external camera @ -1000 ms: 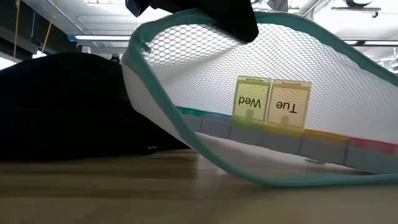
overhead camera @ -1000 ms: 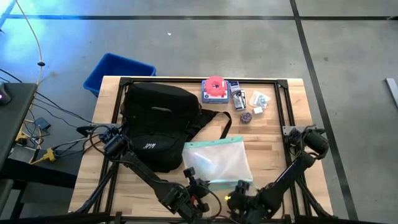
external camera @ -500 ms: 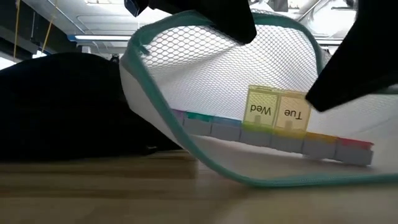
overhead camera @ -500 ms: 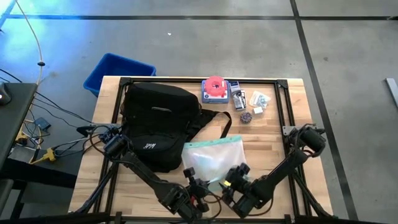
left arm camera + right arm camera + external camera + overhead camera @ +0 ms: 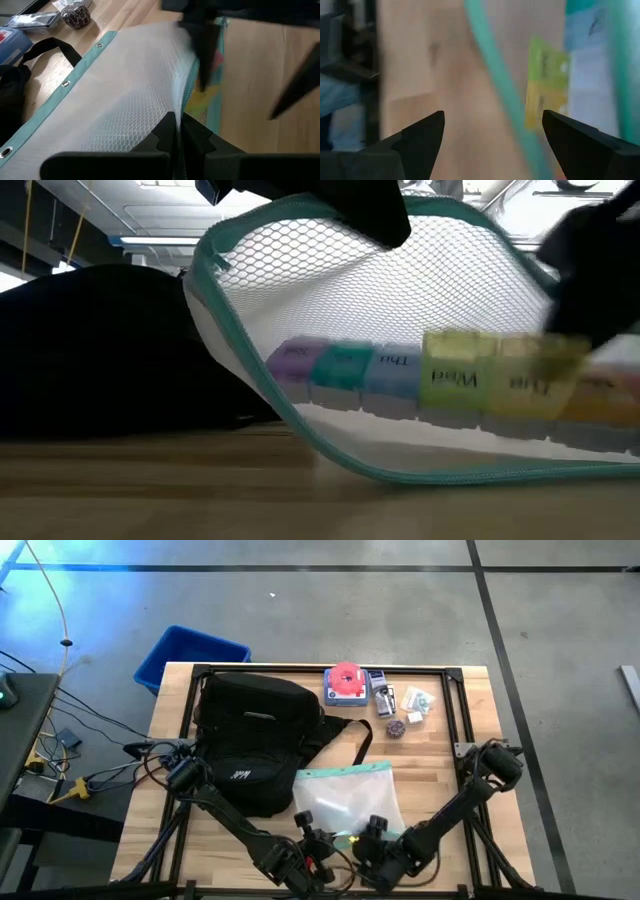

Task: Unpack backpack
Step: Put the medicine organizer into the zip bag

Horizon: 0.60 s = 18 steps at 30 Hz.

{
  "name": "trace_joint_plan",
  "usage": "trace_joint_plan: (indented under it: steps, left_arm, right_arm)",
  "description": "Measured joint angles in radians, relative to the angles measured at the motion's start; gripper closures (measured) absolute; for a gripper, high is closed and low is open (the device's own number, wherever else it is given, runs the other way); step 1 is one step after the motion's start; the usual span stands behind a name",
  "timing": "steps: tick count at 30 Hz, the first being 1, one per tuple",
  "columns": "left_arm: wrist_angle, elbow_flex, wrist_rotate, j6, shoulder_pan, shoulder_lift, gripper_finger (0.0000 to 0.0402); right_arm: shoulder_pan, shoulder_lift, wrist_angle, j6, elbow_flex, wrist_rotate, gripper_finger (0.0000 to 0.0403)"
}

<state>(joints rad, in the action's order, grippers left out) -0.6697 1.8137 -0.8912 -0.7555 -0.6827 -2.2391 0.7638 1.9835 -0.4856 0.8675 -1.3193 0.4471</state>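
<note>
Since a second ago, right gripper (image 5: pixel 372 828) has reached the mesh pouch (image 5: pixel 348 798), jaws spread; left gripper (image 5: pixel 177 131) pinches its edge. Backpack (image 5: pixel 252 740) lies bench-left; pill organizer (image 5: pixel 440 378) shifted inside.

This looks like a robotics lab or industrial workshop. A wooden table (image 5: pixel 440 755) with a black metal frame (image 5: pixel 320 670) stands on a grey concrete floor (image 5: pixel 330 610) marked with dark tape lines (image 5: pixel 300 568). On the left, loose cables (image 5: pixel 60 755) trail beside a dark desk (image 5: pixel 20 730). The low view shows a high ceiling with strip lights (image 5: pixel 165 240) and exposed beams (image 5: pixel 60 210).
</note>
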Motion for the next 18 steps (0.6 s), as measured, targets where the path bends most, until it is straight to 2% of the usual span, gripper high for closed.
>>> trace_joint_plan:
  steps: [2,7,11,15,18]
  left_arm:
    - [0.000,0.000,0.000,0.000,-0.001,0.000,0.0402]
    - [-0.005,0.000,-0.001,-0.001,0.000,0.000,0.0402]
    - [-0.008,0.000,-0.001,-0.002,-0.001,0.000,0.0402]
    - [-0.011,0.000,-0.001,-0.002,-0.002,0.000,0.0402]
    - [-0.011,0.000,0.000,-0.002,-0.002,0.000,0.0402]
  right_arm:
    - [-0.014,0.000,-0.017,-0.011,0.000,0.060,0.0082]
    - [-0.019,-0.003,-0.130,0.048,-0.025,0.292,0.0082]
    - [-0.007,-0.003,-0.216,0.011,-0.094,0.365,0.0082]
    - [0.032,-0.005,-0.267,-0.033,-0.176,0.368,0.0082]
    - [0.063,-0.005,-0.237,-0.055,-0.210,0.253,0.0082]
